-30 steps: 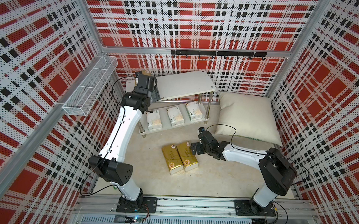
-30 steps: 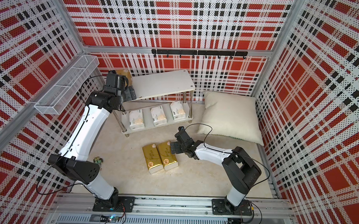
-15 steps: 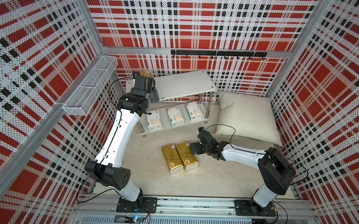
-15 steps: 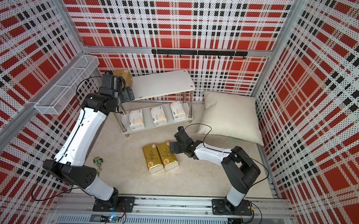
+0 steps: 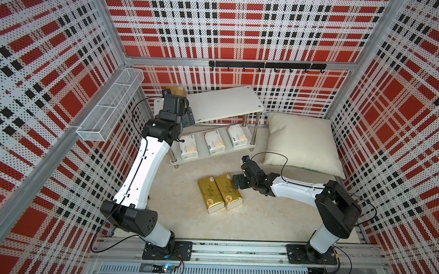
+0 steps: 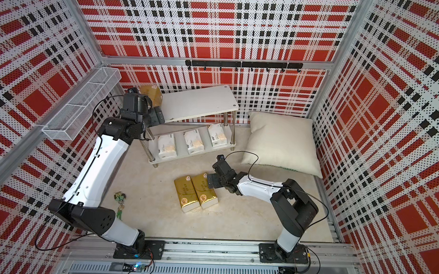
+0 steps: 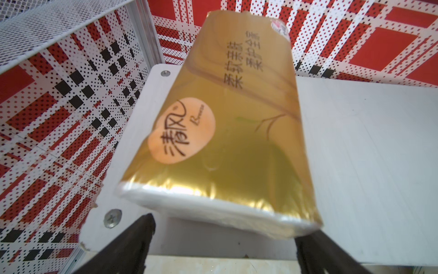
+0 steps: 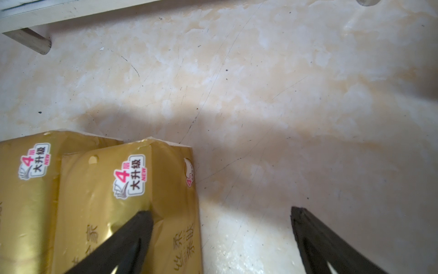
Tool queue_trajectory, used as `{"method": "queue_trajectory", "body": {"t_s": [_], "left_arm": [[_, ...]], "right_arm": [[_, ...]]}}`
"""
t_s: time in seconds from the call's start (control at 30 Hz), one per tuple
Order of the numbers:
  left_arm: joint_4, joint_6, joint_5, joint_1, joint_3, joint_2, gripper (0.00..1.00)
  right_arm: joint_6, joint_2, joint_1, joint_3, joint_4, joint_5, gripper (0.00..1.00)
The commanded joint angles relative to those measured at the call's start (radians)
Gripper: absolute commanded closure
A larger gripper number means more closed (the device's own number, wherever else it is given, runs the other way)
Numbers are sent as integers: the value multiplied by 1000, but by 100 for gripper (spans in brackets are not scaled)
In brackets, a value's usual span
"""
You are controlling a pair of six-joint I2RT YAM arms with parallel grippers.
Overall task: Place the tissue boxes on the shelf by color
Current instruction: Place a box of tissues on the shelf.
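Resting on the shelf's (image 5: 224,105) upper board, at its left end near the wire-mesh wall basket (image 5: 109,108), is one gold tissue pack (image 7: 220,123). The left gripper (image 7: 222,239) sits just in front of that pack, jaws spread wide on either side of its near end, released. Three white tissue packs (image 5: 214,142) lie in a row on the lower board. Two more gold tissue packs (image 5: 219,194) lie side by side, touching, on the cream floor (image 5: 186,206) in front of the shelf. The right gripper (image 8: 222,234) hovers low at their right edge, jaws wide apart, one finger (image 8: 132,234) over the nearer pack, grasping nothing. A cream pillow (image 5: 301,140) lies right of the shelf.
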Motion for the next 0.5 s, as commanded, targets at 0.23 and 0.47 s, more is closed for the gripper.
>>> {"method": "queue_trajectory", "body": {"t_s": [0.23, 0.47], "left_arm": [[42, -3, 51, 5, -10, -36, 4], [53, 0, 46, 6, -12, -37, 4]], "right_arm": [[2, 19, 13, 14, 8, -7, 0], [2, 18, 13, 11, 10, -5, 0]]}}
